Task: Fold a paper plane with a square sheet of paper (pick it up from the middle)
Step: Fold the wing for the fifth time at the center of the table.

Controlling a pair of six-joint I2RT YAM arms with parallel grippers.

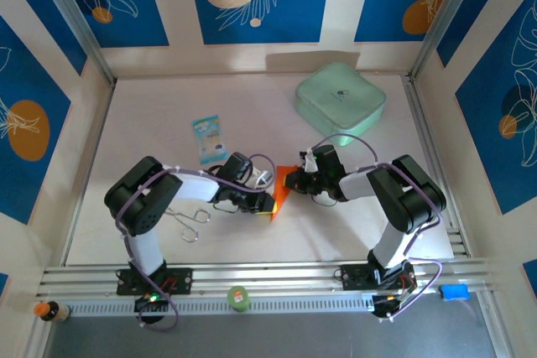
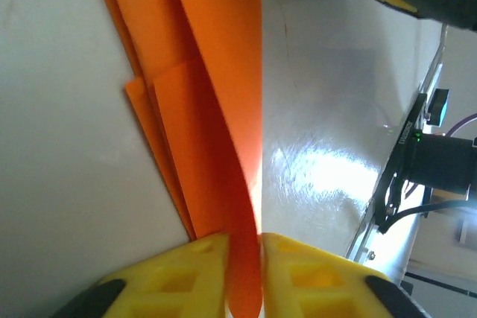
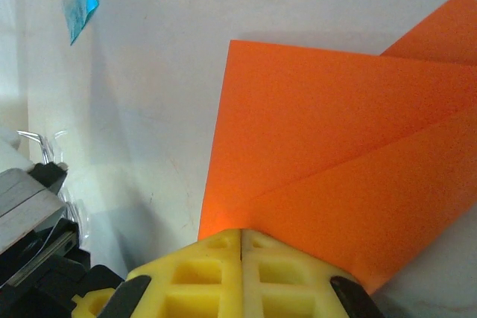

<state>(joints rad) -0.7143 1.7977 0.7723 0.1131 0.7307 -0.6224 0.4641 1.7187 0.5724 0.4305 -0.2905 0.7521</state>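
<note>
Currently: creased orange paper (image 1: 281,194), mid-table (image 1: 252,106) between both arms; left gripper (image 2: 244,242) part open around an upright flap of it; right gripper (image 3: 242,234) closed, tips at the paper's flat edge.

Nothing is legible: marks on the mint-green box (image 1: 340,98) and the blue-and-white packet (image 1: 210,139) are too small.

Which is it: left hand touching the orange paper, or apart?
Touching. Left wrist view shows the orange paper between the still parted yellow fingers of the left hand.
</note>
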